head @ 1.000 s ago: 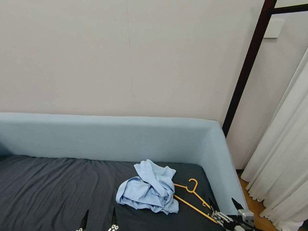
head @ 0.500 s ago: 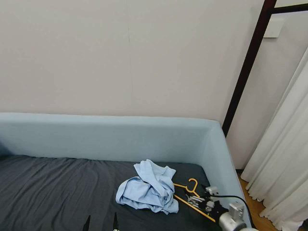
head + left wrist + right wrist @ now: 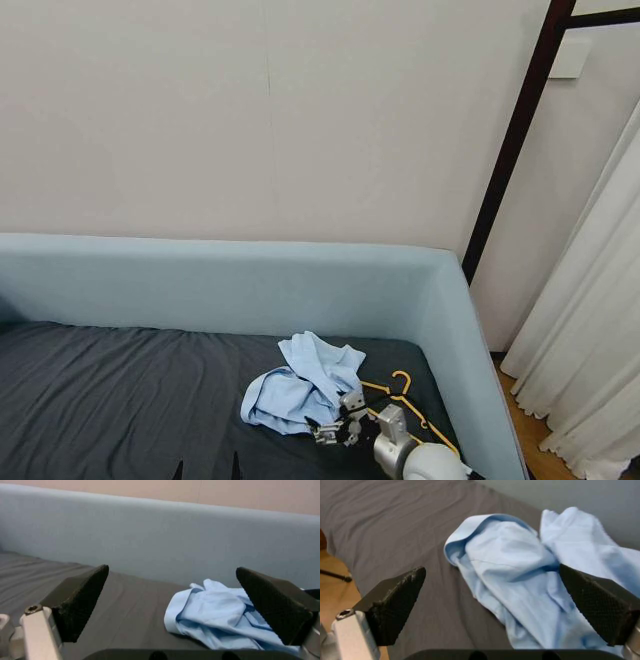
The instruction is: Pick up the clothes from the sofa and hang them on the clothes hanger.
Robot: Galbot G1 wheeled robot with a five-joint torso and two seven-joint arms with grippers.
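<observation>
Pale-blue sofa (image 3: 200,280) w/ dark grey seat (image 3: 90,400); dark rack post (image 3: 510,150) stands past its right end. Light-blue shirt (image 3: 300,385) lies bunched on the seat near the right armrest (image 3: 455,330), no clear long axis, slightly wider than deep. Orange hanger (image 3: 400,392) lies just beside it, on the armrest side. Right gripper (image 3: 335,422) sits at the shirt's near right edge, fingers spread wide, holding nothing. Shirt lies straight ahead btwn them in the right wrist view; can't tell if they touch it. Left gripper (image 3: 207,466) is higher, well apart on the shirt's left, also wide open & empty. Right arm is clearly nearer, so the grab looks like its job. No brand, label or writing readable.
</observation>
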